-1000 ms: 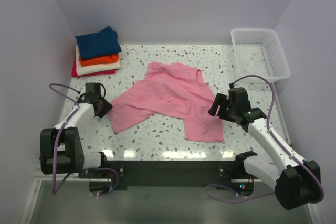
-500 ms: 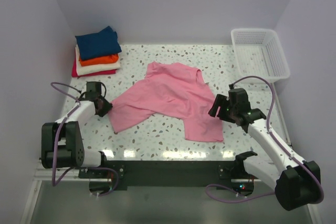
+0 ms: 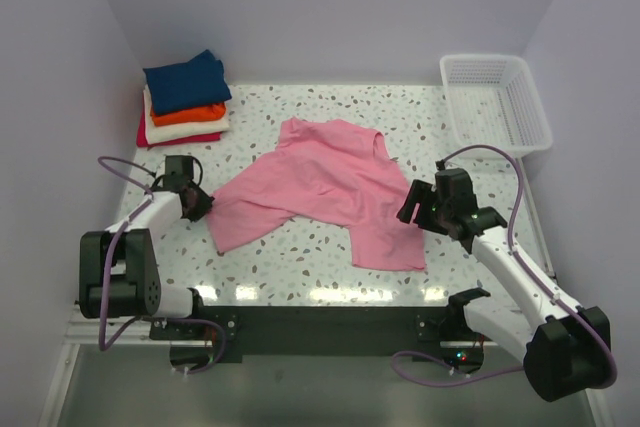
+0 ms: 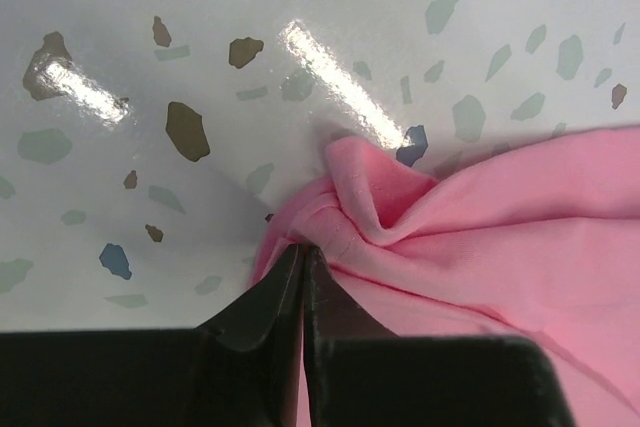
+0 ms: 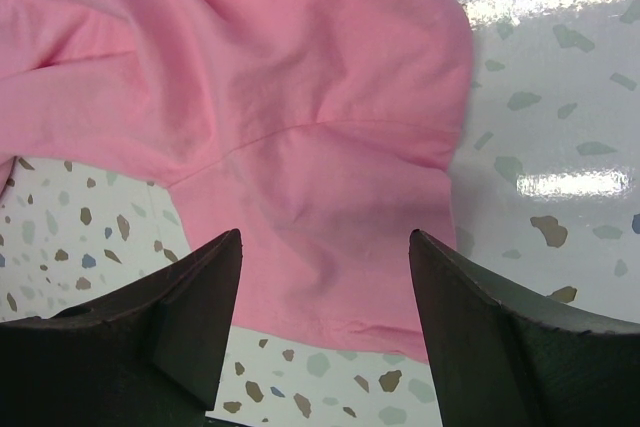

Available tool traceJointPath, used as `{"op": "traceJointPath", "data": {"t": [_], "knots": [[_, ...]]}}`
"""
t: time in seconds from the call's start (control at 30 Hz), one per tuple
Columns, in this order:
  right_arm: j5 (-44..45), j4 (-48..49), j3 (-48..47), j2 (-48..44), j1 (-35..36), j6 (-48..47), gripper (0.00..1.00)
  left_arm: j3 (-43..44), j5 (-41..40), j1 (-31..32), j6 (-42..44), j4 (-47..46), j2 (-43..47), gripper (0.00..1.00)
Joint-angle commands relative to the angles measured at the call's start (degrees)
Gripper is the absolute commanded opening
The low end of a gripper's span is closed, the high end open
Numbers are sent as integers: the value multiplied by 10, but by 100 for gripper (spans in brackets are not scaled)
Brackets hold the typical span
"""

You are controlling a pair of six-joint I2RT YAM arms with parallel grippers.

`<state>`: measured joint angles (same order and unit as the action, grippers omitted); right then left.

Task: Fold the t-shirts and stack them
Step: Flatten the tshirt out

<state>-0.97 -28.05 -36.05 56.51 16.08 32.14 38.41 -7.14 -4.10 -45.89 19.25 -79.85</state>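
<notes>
A light pink t-shirt (image 3: 325,187) lies spread and crumpled in the middle of the table. My left gripper (image 3: 199,204) is shut on its left edge; in the left wrist view the jaws pinch a bunched fold of the pink cloth (image 4: 380,217) at the gripper (image 4: 301,250). My right gripper (image 3: 408,210) is open and empty at the shirt's right side; in the right wrist view (image 5: 325,237) its jaws stand wide over the pink cloth (image 5: 300,117). A stack of folded t-shirts (image 3: 184,99), navy on top of orange, cream-white and red, sits at the back left.
A white plastic mesh basket (image 3: 495,102) stands at the back right corner. The speckled table (image 3: 300,257) is walled at the back and both sides. Purple cables loop beside both arms.
My left gripper has shifted very slightly at the shirt's left edge. The shirt and the right arm have not visibly moved.
</notes>
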Motion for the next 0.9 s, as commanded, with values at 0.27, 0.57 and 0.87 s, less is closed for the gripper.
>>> {"op": "traceJointPath", "data": {"t": [0.27,0.57,0.87], "knots": [[8,12,5,-11,1,-2,72,7,34,-2,20,1,55,0],[47,-21,5,-2,0,5,76,-2,69,-3,40,34,144,0],[57,-24,39,6,1,49,77,-24,116,-2,60,40,219,0]]}}
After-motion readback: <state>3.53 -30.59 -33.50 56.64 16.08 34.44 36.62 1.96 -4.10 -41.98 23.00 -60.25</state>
